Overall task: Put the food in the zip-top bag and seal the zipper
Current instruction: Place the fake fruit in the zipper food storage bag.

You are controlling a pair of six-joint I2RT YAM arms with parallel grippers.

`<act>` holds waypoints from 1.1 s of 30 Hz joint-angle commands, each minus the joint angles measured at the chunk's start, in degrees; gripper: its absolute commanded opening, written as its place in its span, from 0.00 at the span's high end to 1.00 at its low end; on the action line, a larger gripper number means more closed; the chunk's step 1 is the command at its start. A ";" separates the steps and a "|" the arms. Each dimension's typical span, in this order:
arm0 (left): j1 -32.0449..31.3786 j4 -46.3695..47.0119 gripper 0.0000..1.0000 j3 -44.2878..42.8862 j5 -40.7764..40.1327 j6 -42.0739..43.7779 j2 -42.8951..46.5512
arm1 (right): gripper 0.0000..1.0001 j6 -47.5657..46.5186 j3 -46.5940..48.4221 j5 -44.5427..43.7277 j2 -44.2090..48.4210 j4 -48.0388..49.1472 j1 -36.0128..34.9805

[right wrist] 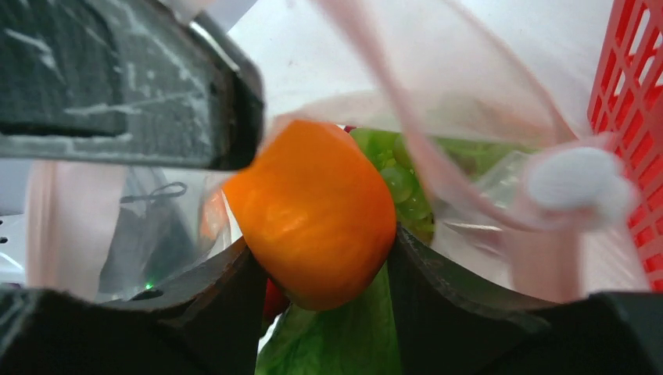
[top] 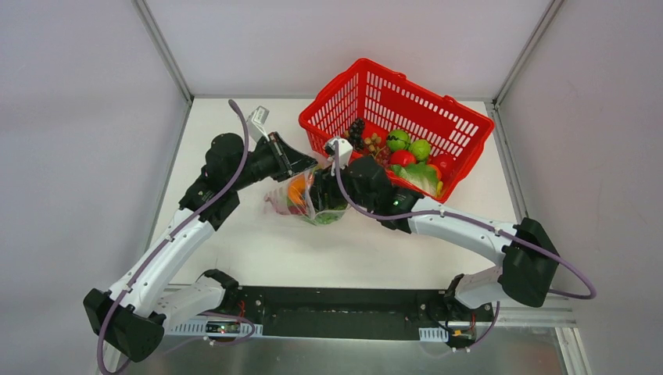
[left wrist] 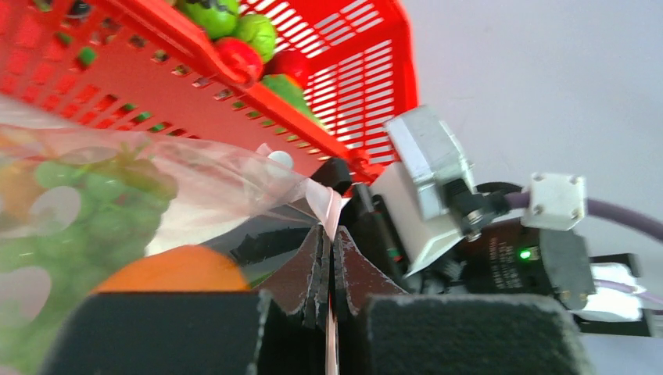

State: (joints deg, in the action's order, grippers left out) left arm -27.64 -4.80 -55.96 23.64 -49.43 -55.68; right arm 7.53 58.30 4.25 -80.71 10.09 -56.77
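Flanking the white table (top: 258, 250), pale walls (top: 78, 117) enclose basket (top: 375, 86) and zip-top bag (top: 301, 201).

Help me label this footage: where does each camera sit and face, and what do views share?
Top external: above and behind the robot, looking down on the table; left arm and right arm show.
Left wrist: on the left arm, facing the red basket; left gripper shut on the zip-top bag.
Right wrist: facing into the bag; right gripper frames the orange piece.
Shared: all show bag and basket.
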 commanded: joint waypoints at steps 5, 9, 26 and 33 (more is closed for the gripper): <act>0.17 9.01 1.00 -0.91 1.30 -3.04 2.20 | 0.31 -4.53 2.19 -0.67 1.44 4.42 -0.90; 0.22 -1.97 1.00 -2.16 -9.73 4.25 6.85 | 0.19 -4.64 0.01 -0.96 6.50 4.89 -0.57; 0.22 -13.37 1.00 -2.64 -19.71 11.41 4.05 | 0.35 -3.64 -2.93 -2.62 19.34 5.27 1.50; 0.22 -17.72 1.00 -5.96 -24.86 13.99 6.76 | 0.24 -3.76 2.20 9.20 19.07 0.50 5.17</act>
State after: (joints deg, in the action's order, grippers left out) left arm -28.67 -20.78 -58.33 6.48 -39.16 -50.13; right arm 4.23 54.92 6.00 -64.18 12.43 -53.84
